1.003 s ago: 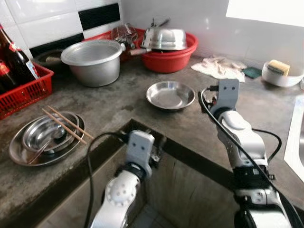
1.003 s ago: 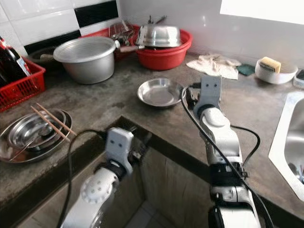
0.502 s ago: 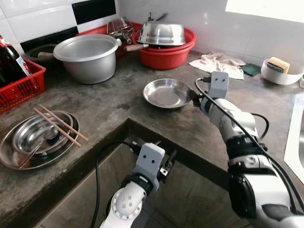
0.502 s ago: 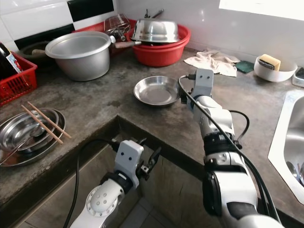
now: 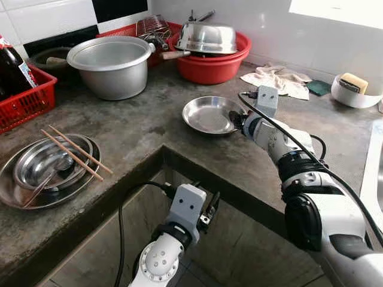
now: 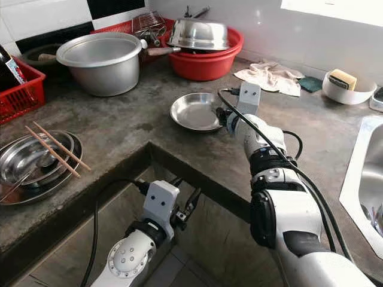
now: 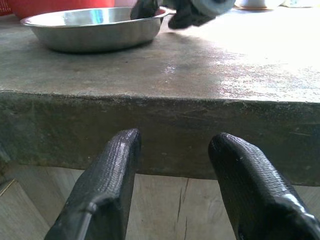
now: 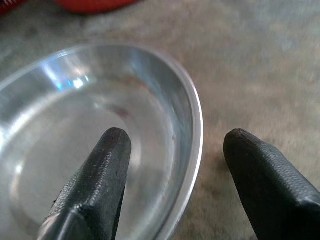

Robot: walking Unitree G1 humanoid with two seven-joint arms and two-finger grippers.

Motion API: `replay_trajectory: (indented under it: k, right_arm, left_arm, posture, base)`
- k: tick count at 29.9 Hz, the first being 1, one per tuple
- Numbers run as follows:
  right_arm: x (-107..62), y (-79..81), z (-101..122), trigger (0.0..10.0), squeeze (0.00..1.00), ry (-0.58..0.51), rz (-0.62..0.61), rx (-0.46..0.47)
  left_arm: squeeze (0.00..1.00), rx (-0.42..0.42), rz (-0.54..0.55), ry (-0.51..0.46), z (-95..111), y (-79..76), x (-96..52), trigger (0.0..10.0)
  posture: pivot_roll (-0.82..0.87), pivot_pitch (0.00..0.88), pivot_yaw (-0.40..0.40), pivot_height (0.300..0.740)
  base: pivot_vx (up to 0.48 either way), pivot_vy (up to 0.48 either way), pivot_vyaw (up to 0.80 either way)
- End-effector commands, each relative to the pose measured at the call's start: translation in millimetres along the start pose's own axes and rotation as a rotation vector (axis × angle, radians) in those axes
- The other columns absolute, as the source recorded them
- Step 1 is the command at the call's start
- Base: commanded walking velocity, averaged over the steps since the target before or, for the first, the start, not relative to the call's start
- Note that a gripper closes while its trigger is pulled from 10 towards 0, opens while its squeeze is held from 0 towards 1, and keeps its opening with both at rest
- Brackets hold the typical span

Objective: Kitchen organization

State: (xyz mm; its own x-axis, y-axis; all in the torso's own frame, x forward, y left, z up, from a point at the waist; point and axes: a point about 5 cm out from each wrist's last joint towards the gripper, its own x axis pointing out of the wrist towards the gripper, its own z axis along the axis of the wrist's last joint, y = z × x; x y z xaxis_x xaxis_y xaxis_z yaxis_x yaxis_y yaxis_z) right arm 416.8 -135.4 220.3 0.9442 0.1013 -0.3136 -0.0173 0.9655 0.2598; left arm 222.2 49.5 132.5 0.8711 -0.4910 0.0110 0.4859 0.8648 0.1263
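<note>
Grey concrete counter, L-shaped. Right gripper straddles the rim of the shallow steel dish. Beyond it: red basin, big aluminium pot. To the gripper's right: cloth, white bowl. Far to its left: stacked steel plates, red basket.

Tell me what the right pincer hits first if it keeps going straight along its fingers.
The rim of the steel dish. The right pincer is open and straddles that rim, one finger over the bowl, the other over the concrete counter. Remaining depth is hard to judge.
</note>
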Motion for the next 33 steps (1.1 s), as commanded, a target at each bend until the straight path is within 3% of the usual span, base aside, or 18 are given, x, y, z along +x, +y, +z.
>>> replay_trajectory:
  k: [1,14,15,16,17,18,27,32,33]
  right_arm:
    - [0.0,-0.2,3,10.0,0.0,0.023,-0.012,0.007]
    - [2.2,5.7,-7,10.0,0.0,0.146,-0.002,0.106]
    - [2.4,3.8,-10,3.1,0.0,0.158,-0.021,0.079]
    - [2.5,2.3,-11,3.1,0.0,0.165,-0.034,0.064]
    - [2.6,0.6,-13,0.4,0.0,0.171,-0.048,0.045]
    - [2.7,1.2,-13,0.0,0.0,0.177,-0.037,0.044]
    - [3.1,1.3,-14,0.0,0.0,0.182,-0.051,0.015]
    - [3.0,1.5,-12,0.0,0.0,0.174,-0.06,0.059]
    - [2.9,1.1,-9,0.0,0.0,0.16,-0.059,0.103]
  left_arm:
    - [0.0,0.0,0.005,-0.029,6,-1.0,-0.6,10.0]
    - [0.0,0.007,0.026,-0.031,7,1.3,1.1,10.0]
    - [0.0,0.008,0.028,-0.032,7,1.8,1.4,10.0]
    - [0.0,0.009,0.029,-0.032,7,2.1,1.5,10.0]
    - [0.0,0.01,0.031,-0.032,7,2.5,1.7,10.0]
    - [0.0,0.01,0.032,-0.034,7,3.0,2.0,10.0]
    - [0.0,0.017,0.043,-0.035,7,6.3,3.4,10.0]
    - [0.0,0.02,0.048,-0.034,7,7.2,4.0,10.0]
    - [0.0,0.021,0.05,-0.034,7,7.9,4.7,10.0]
  posture:
    - [0.07,0.082,-0.087,0.74]
    - [0.07,0.089,-0.089,0.74]
    - [0.07,0.089,-0.089,0.74]
    - [0.07,0.089,-0.089,0.74]
    - [0.07,0.089,-0.089,0.74]
    - [0.07,0.088,-0.088,0.74]
    - [0.07,0.085,-0.085,0.74]
    - [0.07,0.082,-0.085,0.74]
    - [0.07,0.08,-0.085,0.74]
  base:
    - [0.0,0.0,0.0]
    - [0.0,0.0,0.0]
    - [0.0,0.0,0.0]
    - [0.0,0.0,0.0]
    - [0.0,0.0,0.0]
    - [0.0,0.0,0.0]
    - [0.0,0.0,0.0]
    - [0.0,0.0,0.0]
    - [0.0,0.0,0.0]
